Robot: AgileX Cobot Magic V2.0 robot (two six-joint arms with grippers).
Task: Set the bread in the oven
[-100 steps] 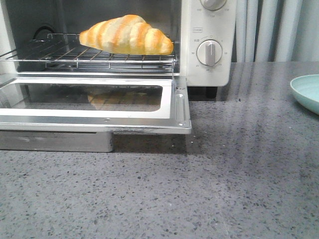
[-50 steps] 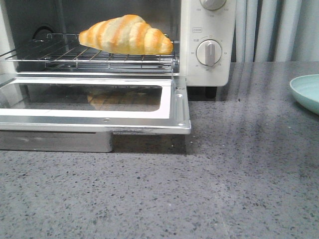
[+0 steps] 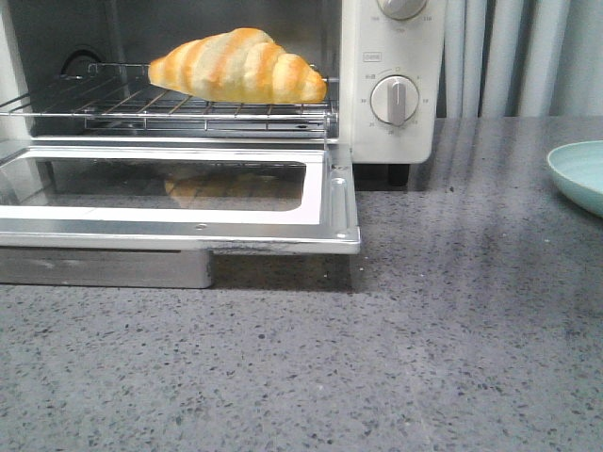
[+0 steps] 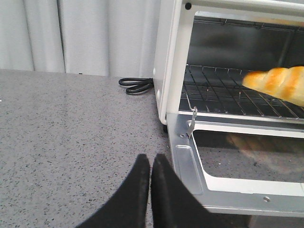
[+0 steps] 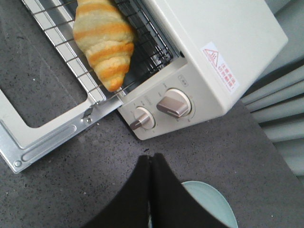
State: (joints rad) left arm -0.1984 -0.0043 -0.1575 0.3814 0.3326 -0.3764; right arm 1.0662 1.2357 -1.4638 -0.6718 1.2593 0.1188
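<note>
The bread [image 3: 240, 64], a golden-orange roll with cream stripes, lies on the wire rack [image 3: 141, 108] inside the cream-white oven [image 3: 391, 75]. The oven's glass door [image 3: 179, 193] is dropped open and lies flat. The bread also shows in the left wrist view [image 4: 280, 83] and the right wrist view [image 5: 105, 40]. My left gripper [image 4: 150, 164] is shut and empty, low over the counter beside the door's left corner. My right gripper [image 5: 150, 159] is shut and empty, above the counter in front of the oven's dials [image 5: 172, 105]. Neither gripper shows in the front view.
A pale green plate [image 3: 579, 174] sits at the counter's right edge and shows under my right gripper [image 5: 209, 204]. The oven's black cord [image 4: 135, 85] lies coiled behind its left side. Grey curtains hang behind the speckled counter [image 3: 377, 358].
</note>
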